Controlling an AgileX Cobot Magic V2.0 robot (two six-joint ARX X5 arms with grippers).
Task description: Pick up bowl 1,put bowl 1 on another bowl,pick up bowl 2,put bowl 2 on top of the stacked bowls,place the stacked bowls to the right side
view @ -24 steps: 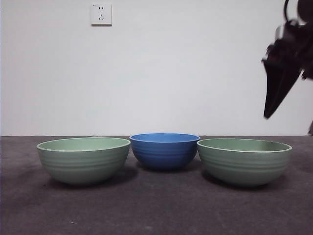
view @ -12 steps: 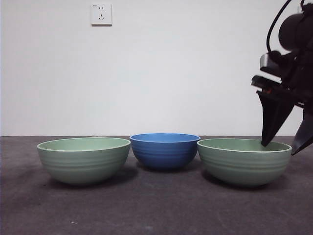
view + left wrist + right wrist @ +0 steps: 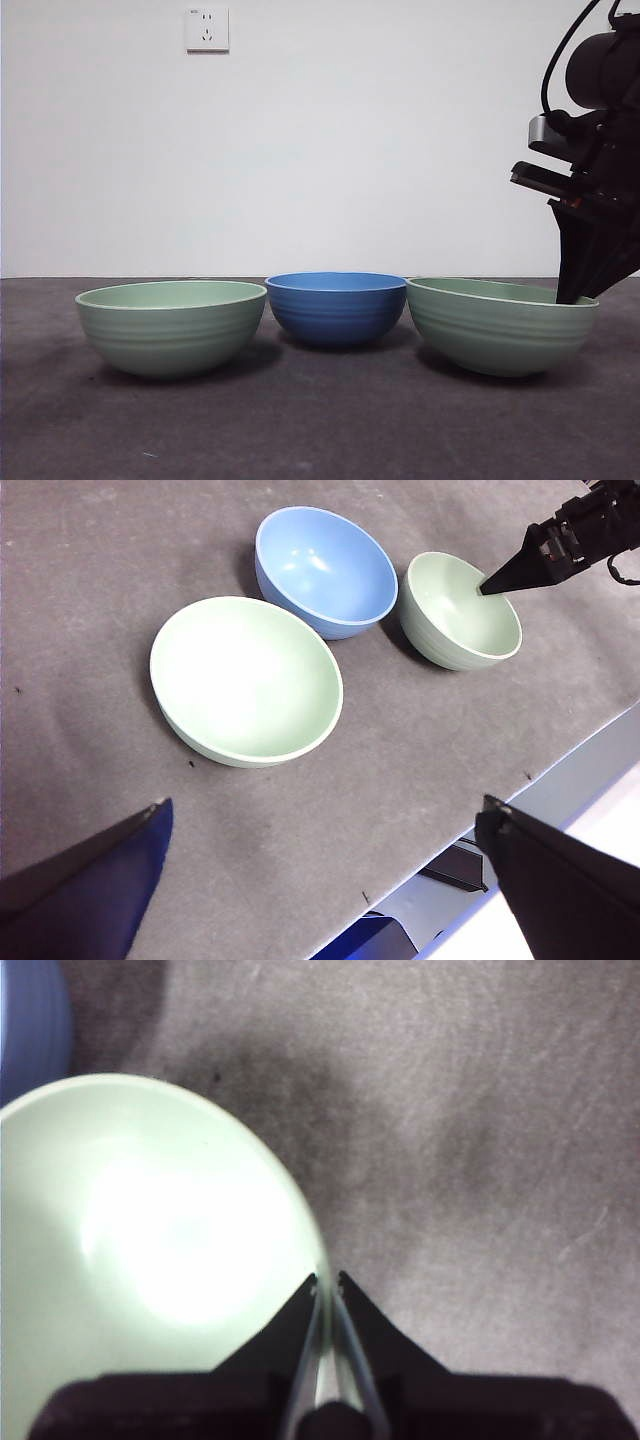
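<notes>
Right gripper (image 3: pixel 578 292): now down from above, pinched on bowl 1's (image 3: pixel 500 328) right rim.
Bowl 1: tilts up, beside blue bowl (image 3: pixel 336 306); lift starting.
Left gripper (image 3: pixel 320 880): waiting, spread wide.

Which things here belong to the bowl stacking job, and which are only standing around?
Part of the job:
- right green bowl, tilted, its rim pinched by the right gripper
- blue bowl, the base of the stack
- left green bowl
- left gripper, open, waiting above the table

Not part of it:
- wall socket
- grey table mat
</notes>
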